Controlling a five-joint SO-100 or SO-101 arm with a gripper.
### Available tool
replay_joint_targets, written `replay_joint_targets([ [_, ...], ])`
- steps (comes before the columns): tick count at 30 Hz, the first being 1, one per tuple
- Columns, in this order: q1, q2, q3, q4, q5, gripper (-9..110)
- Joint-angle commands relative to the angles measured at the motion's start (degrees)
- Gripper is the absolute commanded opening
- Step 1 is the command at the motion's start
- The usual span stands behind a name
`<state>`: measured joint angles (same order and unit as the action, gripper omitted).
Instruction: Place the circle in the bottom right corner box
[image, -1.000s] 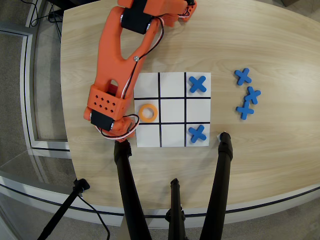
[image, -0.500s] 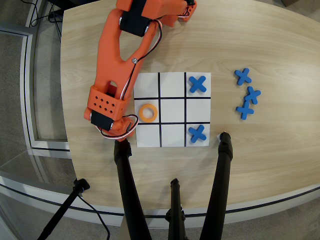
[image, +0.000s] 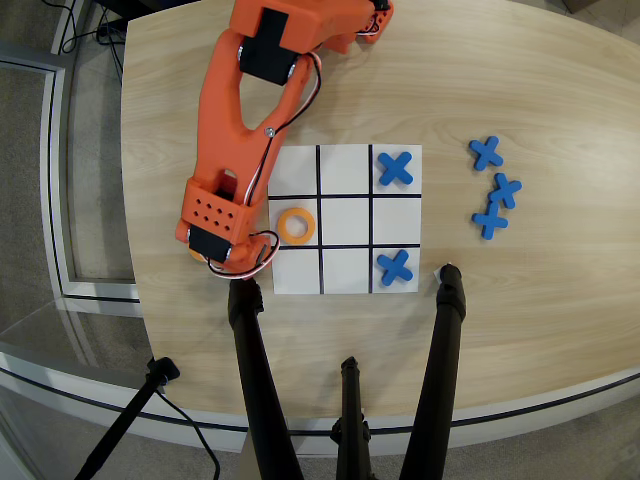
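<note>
The white 3x3 grid board (image: 346, 281) lies mid-table in the overhead view. One orange ring (image: 296, 225) lies flat in its middle-left cell. Blue X pieces sit in the top-right cell (image: 395, 167) and the bottom-right corner cell (image: 395, 266). The bottom-left corner cell (image: 296, 271) holds nothing. My orange arm reaches down from the top, and my gripper (image: 226, 258) hangs just off the board's left edge, beside the ring's row. The wrist body hides its fingers. A sliver of lighter orange (image: 193, 256) shows under its left side; I cannot tell what it is.
Three spare blue X pieces (image: 497, 187) lie on the wood table to the right of the board. Black tripod legs (image: 445, 330) cross the table's front edge just below the board. The table's left edge is close to the gripper.
</note>
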<state>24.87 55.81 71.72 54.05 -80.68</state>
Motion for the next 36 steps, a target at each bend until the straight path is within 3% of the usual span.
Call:
replay_joint_targets([
  [1, -0.26, 0.09, -1.58, -0.26, 0.35, 20],
  [12, -0.18, 1.23, 0.44, 9.32, 1.49, 19],
  [36, 6.33, 4.83, 8.88, 16.44, 7.91, 18],
])
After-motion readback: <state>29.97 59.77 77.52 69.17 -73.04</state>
